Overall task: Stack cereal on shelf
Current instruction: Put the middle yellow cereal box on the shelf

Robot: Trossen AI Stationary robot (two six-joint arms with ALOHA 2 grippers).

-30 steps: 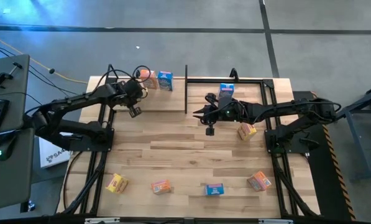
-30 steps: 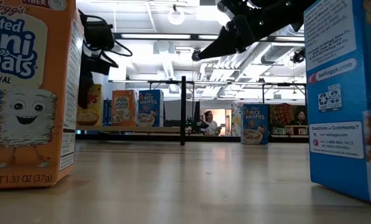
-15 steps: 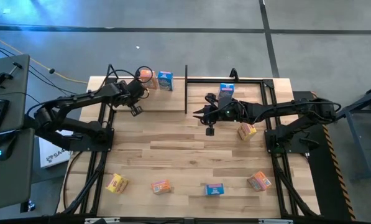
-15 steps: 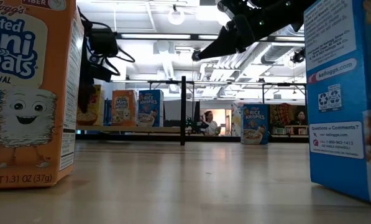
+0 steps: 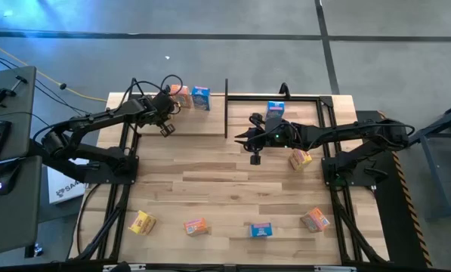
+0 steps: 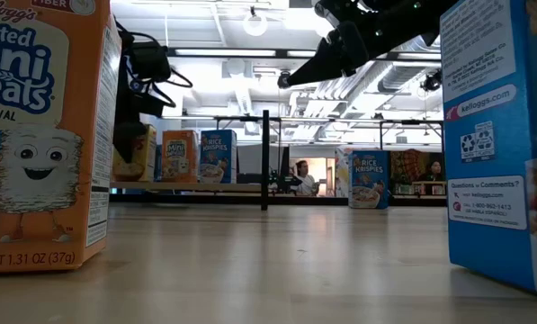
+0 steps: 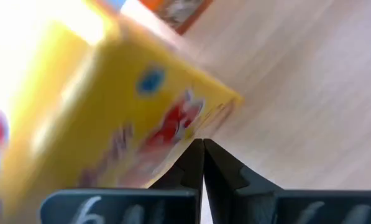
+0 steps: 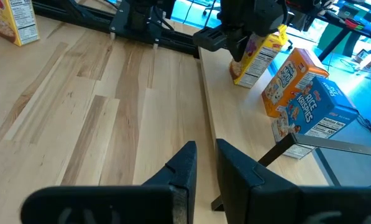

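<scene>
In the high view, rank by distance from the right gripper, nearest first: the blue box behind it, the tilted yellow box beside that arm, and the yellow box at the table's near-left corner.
From the right gripper:
1. Blue cardboard cereal box, just behind it on the table top.
2. Tilted yellow cardboard cereal box, beside the right arm; close to the first, though it looks slightly farther.
3. Yellow cardboard cereal box, at the near-left corner, clearly farthest.

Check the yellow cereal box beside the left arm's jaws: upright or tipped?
Tipped. In the right wrist view the yellow box leans on the shelf under the left gripper, while the orange box beside it stands straighter.
</scene>
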